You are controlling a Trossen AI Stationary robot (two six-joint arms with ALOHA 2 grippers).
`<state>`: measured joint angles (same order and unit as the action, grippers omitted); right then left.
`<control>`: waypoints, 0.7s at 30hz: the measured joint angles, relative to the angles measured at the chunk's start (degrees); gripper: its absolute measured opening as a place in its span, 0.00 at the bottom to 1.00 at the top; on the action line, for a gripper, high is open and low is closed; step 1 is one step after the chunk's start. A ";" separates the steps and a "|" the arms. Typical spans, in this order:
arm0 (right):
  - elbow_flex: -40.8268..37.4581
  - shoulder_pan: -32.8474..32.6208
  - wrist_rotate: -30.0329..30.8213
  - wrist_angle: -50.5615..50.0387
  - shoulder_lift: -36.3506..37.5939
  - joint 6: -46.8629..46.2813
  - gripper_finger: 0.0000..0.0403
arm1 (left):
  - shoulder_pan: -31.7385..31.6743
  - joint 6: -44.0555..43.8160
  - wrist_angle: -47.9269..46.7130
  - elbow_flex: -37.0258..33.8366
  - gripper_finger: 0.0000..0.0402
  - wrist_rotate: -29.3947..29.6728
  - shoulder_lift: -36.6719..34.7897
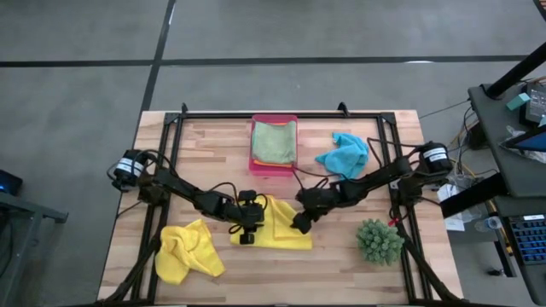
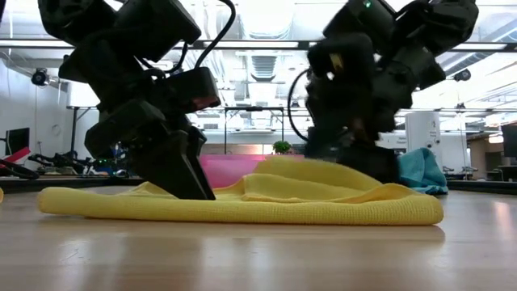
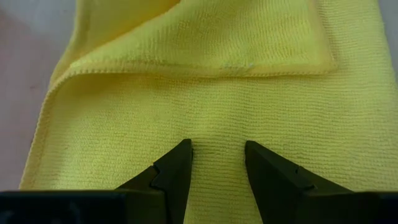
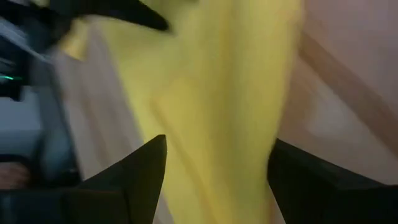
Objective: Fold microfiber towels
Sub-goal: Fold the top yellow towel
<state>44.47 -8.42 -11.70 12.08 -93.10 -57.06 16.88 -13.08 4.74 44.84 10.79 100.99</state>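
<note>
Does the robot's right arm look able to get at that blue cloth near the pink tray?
Probably yes. The blue cloth lies in the open on the right arm's own side of the table, nothing on it. The right hand, open over the yellow cloth, holds nothing.

We list two dark jointed arms, left arm point(image 1: 192, 198) and right arm point(image 1: 363, 186), each with black looping cables, white-banded cylindrical base motors (labels unreadable), and wedge-shaped, seemingly matte black fingers point(image 3: 177, 171).
</note>
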 joint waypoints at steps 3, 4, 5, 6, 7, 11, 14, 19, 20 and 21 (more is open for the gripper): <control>0.00 0.22 3.42 4.48 0.41 4.79 0.62 | 0.00 0.00 0.32 0.00 0.34 0.00 0.04; 0.00 0.16 4.32 5.45 0.77 6.81 0.62 | 0.00 0.00 0.38 0.00 0.34 0.00 0.04; 0.00 -0.12 4.65 6.47 1.10 8.74 0.62 | 0.00 0.00 0.42 0.00 0.34 0.00 0.04; 0.08 -0.50 4.53 7.00 1.41 10.27 0.61 | 0.00 0.00 0.44 0.00 0.34 0.00 0.04; 0.23 -0.97 4.38 7.07 1.57 11.06 0.61 | 0.00 0.00 0.49 0.00 0.34 0.00 0.04; 0.33 -2.76 4.21 6.11 1.44 11.58 0.59 | 0.00 0.00 0.82 0.00 0.34 0.04 0.07; 0.33 -3.89 4.49 6.01 0.62 11.52 0.57 | 0.00 0.00 0.89 0.00 0.34 0.06 0.07; 0.33 -4.34 7.14 6.02 -0.78 11.99 0.57 | 0.00 0.01 1.49 0.02 0.34 0.20 0.07; 0.33 -4.31 7.78 6.07 -1.04 12.47 0.57 | 0.00 0.02 1.74 0.00 0.34 0.20 0.09; 0.33 -4.29 8.19 6.17 -1.38 13.36 0.57 | 0.00 0.00 1.85 0.00 0.34 0.22 0.11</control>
<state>44.80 -12.71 -3.51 18.25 -94.48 -43.70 16.88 -13.08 6.59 44.84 11.00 101.10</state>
